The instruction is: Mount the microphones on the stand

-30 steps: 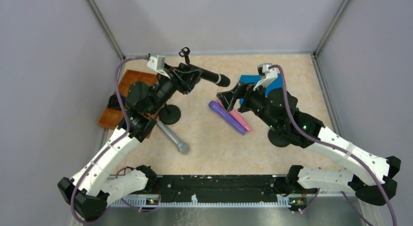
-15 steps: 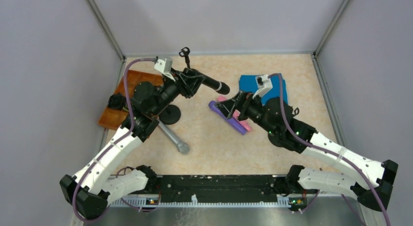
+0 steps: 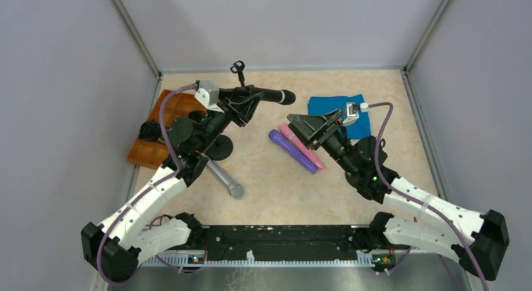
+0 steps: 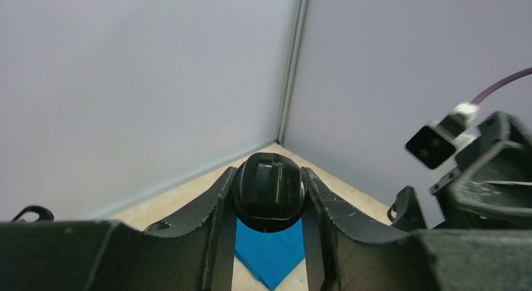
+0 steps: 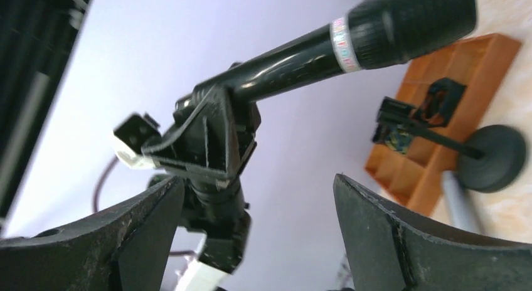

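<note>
Near the middle, the left gripper (image 3: 246,101) clamps the black microphone (image 3: 271,96) aloft; the right gripper (image 3: 298,130) gapes empty near the pink microphone (image 3: 313,158).

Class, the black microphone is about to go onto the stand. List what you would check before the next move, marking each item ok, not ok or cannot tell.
1. Left gripper jaws shut on black microphone: ok.
2. Right gripper jaws open and empty: ok.
3. Stand resting on its base: ok.
4. Clip unoccupied: ok.
5. Black microphone lined up with clip: not ok.
6. Grip firm enough: cannot tell.
</note>
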`<move>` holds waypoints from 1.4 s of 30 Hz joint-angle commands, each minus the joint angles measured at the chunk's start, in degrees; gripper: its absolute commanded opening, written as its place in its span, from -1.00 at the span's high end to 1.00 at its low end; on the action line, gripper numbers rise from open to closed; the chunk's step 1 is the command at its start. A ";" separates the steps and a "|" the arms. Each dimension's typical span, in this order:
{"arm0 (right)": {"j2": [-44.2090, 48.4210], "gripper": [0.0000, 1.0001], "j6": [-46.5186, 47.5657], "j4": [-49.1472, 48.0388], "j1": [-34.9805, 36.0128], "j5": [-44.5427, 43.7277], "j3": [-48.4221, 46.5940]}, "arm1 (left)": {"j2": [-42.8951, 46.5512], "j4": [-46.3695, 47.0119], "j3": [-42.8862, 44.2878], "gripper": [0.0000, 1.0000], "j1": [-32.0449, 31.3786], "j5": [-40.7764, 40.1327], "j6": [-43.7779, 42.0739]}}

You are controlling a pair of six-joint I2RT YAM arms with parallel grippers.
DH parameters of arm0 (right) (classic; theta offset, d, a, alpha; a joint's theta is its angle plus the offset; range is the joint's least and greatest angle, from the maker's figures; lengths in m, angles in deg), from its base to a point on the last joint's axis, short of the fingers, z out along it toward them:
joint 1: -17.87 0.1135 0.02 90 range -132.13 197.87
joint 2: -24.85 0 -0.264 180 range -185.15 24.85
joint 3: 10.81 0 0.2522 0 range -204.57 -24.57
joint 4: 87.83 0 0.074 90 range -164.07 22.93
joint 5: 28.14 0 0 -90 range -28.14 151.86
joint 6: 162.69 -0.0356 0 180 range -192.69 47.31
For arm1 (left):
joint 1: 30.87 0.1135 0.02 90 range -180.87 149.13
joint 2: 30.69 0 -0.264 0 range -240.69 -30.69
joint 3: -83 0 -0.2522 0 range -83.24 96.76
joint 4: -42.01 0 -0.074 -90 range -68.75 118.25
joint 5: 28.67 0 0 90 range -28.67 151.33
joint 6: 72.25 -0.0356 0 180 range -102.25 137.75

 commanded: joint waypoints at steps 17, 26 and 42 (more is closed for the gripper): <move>-26.91 -0.72 -35.78 -44.23 -9.40 9.82 -4.06 | 3.44 9.53 -1.71 1.00 -0.06 7.60 -2.77; -31.73 -0.32 -35.23 -48.42 -10.32 7.10 -7.00 | 4.53 10.66 -4.43 1.00 -0.06 8.90 -0.88; -39.06 1.00 -33.53 -62.81 -12.68 5.84 -10.24 | 8.65 5.67 -7.97 -0.15 -0.11 10.11 0.48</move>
